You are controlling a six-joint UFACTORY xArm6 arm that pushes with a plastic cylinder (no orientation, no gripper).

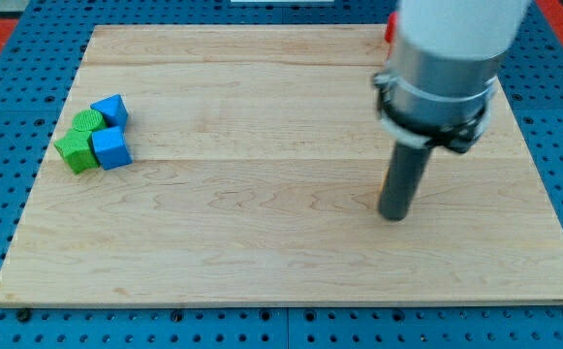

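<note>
My tip point(393, 215) rests on the wooden board point(262, 242) at the view's right of centre, at the end of the dark rod under the grey arm body. A sliver of an orange block point(384, 179) shows just behind the rod on its left side, touching or nearly touching it. Far off at the view's left sits a tight cluster: a blue triangular block at the top, a green cylinder point(88, 122), a blue cube point(112, 149), and a green block point(74, 153) at the lower left.
A red block point(390, 26) peeks out at the board's top edge, mostly hidden behind the arm body. The board lies on a blue pegboard surface point(0, 194).
</note>
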